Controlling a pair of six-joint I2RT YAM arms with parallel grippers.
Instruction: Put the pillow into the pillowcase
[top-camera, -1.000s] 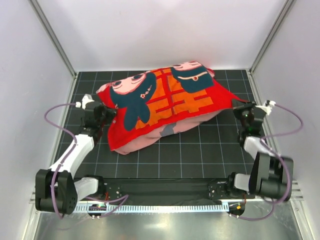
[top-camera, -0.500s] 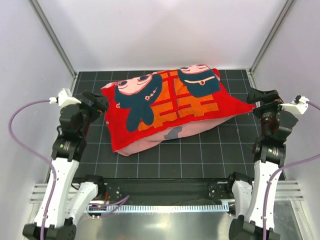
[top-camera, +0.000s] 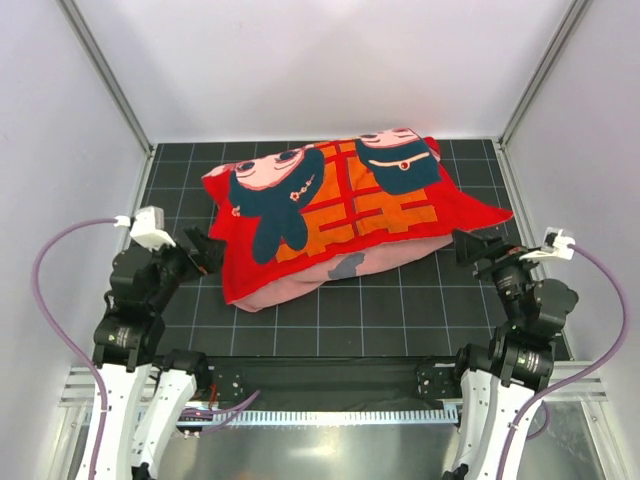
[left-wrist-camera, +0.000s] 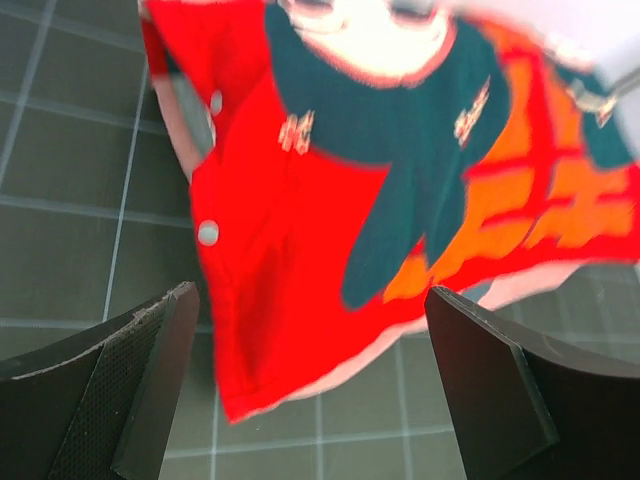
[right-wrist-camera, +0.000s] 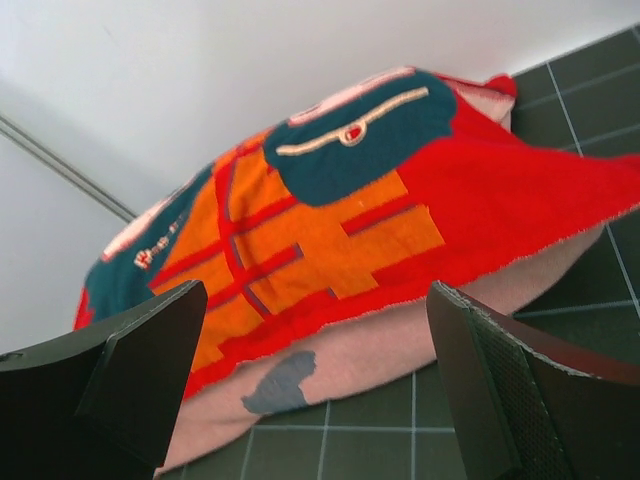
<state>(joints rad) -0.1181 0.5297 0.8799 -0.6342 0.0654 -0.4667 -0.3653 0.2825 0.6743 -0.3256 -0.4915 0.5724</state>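
Note:
The red pillowcase (top-camera: 340, 210), printed with cartoon faces and orange patterns, lies plump across the back of the black grid mat, its pale pink reverse side (top-camera: 300, 283) showing along the near edge. The pillow is hidden; no white shows anywhere. My left gripper (top-camera: 207, 250) hangs open just off the case's left end, apart from it. In the left wrist view the pillowcase (left-wrist-camera: 290, 220) lies ahead of that open gripper (left-wrist-camera: 320, 400), nothing between its fingers. My right gripper (top-camera: 466, 246) is open by the right end, and in its own view the gripper (right-wrist-camera: 320, 400) faces the pillowcase (right-wrist-camera: 330, 220) from a short distance.
White walls with metal corner posts (top-camera: 105, 75) close in the mat (top-camera: 400, 310) on three sides. Purple cables (top-camera: 45, 260) loop from both wrists. A metal rail (top-camera: 330, 415) with the arm bases runs along the near edge.
Both grippers opened and let go of the pillowcase's ends. Both arms pulled back toward the near edge. The pillowcase settled a little on the mat.

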